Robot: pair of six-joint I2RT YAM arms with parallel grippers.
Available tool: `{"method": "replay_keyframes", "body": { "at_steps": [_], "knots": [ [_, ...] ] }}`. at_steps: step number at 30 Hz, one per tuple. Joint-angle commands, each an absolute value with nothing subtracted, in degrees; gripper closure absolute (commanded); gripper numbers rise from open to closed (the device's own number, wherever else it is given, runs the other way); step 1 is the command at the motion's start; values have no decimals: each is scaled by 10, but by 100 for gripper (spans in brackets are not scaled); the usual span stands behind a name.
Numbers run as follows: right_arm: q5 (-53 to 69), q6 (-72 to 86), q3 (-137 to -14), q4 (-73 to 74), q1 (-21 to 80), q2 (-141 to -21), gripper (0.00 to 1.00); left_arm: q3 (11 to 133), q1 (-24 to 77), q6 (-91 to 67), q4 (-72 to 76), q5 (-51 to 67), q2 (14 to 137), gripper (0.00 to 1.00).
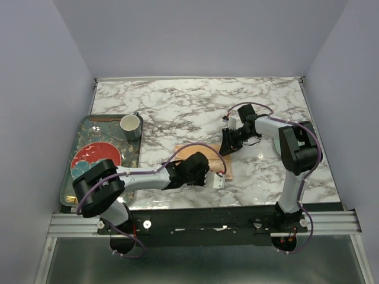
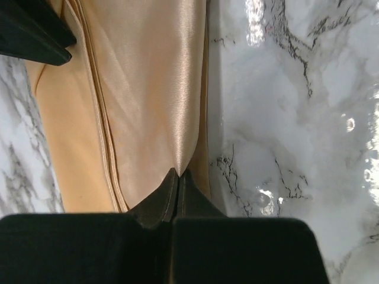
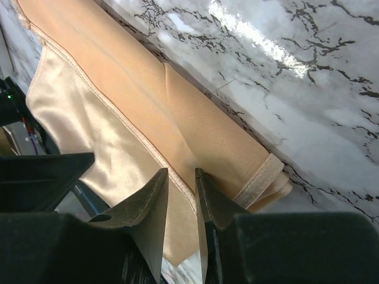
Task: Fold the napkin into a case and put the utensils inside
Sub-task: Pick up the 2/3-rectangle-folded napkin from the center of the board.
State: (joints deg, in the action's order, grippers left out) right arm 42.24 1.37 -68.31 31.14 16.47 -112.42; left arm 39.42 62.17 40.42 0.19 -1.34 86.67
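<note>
Now, step: you're mid-fold; the cloth isn't a case yet.
Napkin (image 2: 148,89): layered, mid-table towards the near edge.
Left gripper (image 2: 177,173): clamped shut on the napkin's near right edge.
Right gripper (image 3: 180,177): jaws slightly apart astride a ridge at the far right end; grip unclear.
Next: carry your pinched edge across evenly and keep the layers aligned.

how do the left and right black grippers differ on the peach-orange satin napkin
The black left gripper has its jaws pressed together, pinching a fold of the peach-orange satin napkin; the black right gripper has a clear gap between its jaws, with cloth showing in it. From above, the left one sits at the napkin's near side, the right one at its far side. Both are low over the cloth.
</note>
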Motion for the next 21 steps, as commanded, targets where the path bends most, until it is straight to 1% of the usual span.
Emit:
{"method": "replay_keyframes", "body": {
  "at_steps": [1,7,10,11,12,13,15,19,21],
  "knots": [
    [362,-32,-664,314,169,-1121,67,481,568,347,-122,120,864,100],
    [364,-34,-666,315,169,-1124,67,576,492,330,-216,234,918,100],
    [363,-32,-672,316,169,-1129,67,595,479,343,-250,267,936,100],
    [365,-33,-673,318,169,-1132,67,592,479,350,-250,265,933,98],
    [363,-33,-677,319,169,-1133,67,586,480,356,-246,252,931,85],
    [363,-32,-678,320,170,-1134,67,573,482,358,-240,242,927,80],
    [361,-33,-681,322,169,-1136,67,554,495,368,-220,216,911,73],
    [364,-33,-688,326,169,-1140,67,484,541,388,-170,131,875,70],
    [362,-33,-691,329,169,-1142,67,473,567,386,-147,99,877,70]
  ]
}}
